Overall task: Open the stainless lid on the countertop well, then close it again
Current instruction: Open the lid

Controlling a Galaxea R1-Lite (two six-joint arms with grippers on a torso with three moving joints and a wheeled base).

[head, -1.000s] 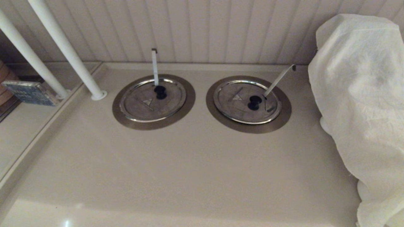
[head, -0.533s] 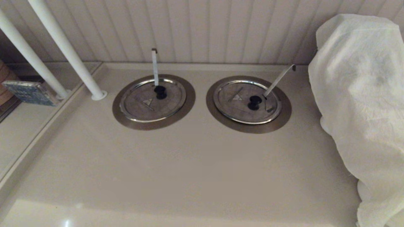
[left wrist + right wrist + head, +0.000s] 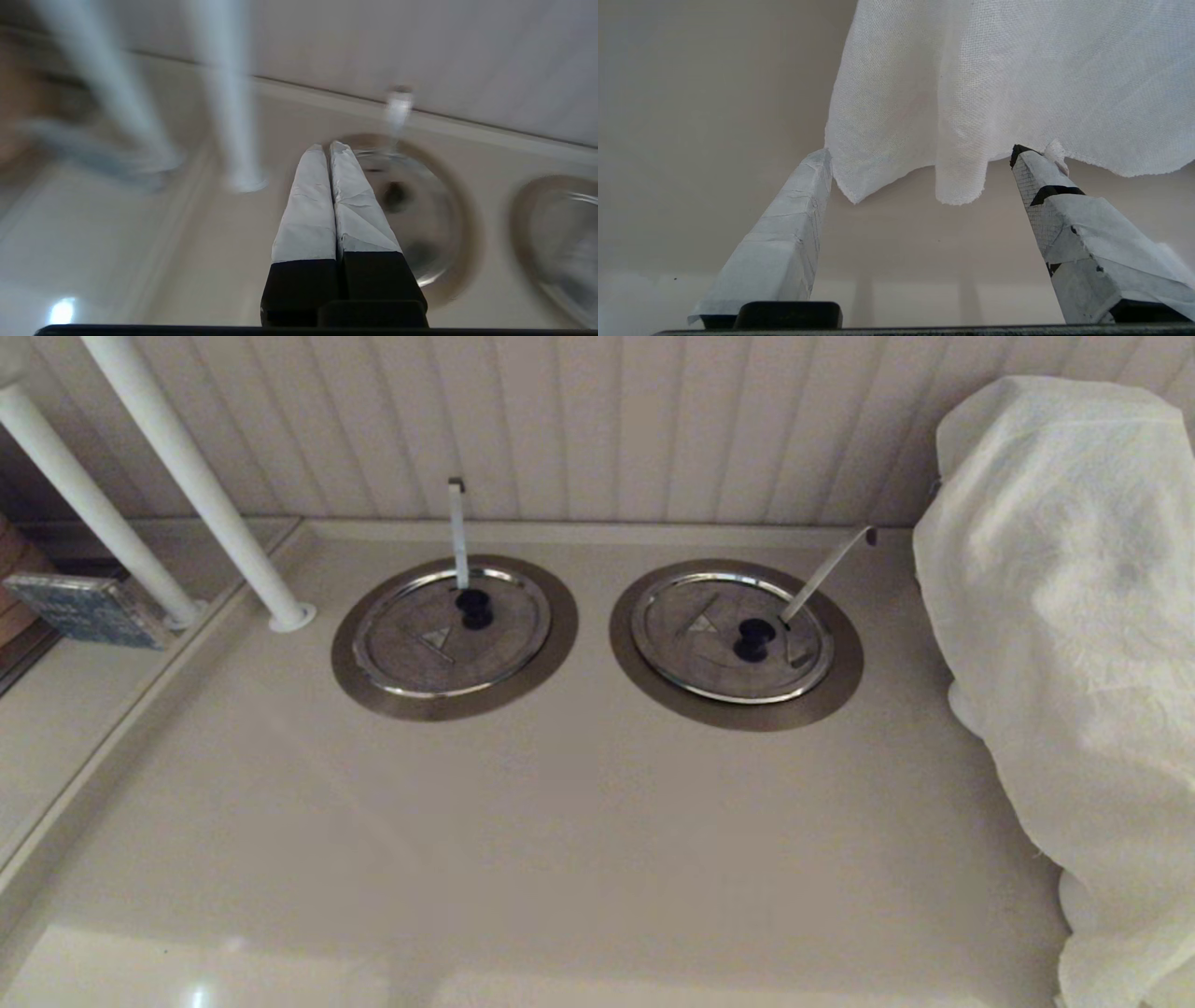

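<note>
Left gripper (image 3: 329,145) sits with its taped fingers pressed together, nothing between them, well short of the countertop well (image 3: 455,637) and aimed toward it; I judge that narrow tip suits hooking the knob or nudging the flap. From that well outward, largest first: a white cloth (image 3: 1064,644) drapes a bulky shape far to its right, and my right gripper (image 3: 920,154) hangs spread wide just before the cloth's hem, idle. Right of the well lies the twin well (image 3: 736,644) with its slanted handle. Inside the well's collar the stainless lid (image 3: 439,658) lies flat and closed, not yet opened. Its straight ladle handle (image 3: 457,532) rises near-upright behind the black knob (image 3: 474,609).
</note>
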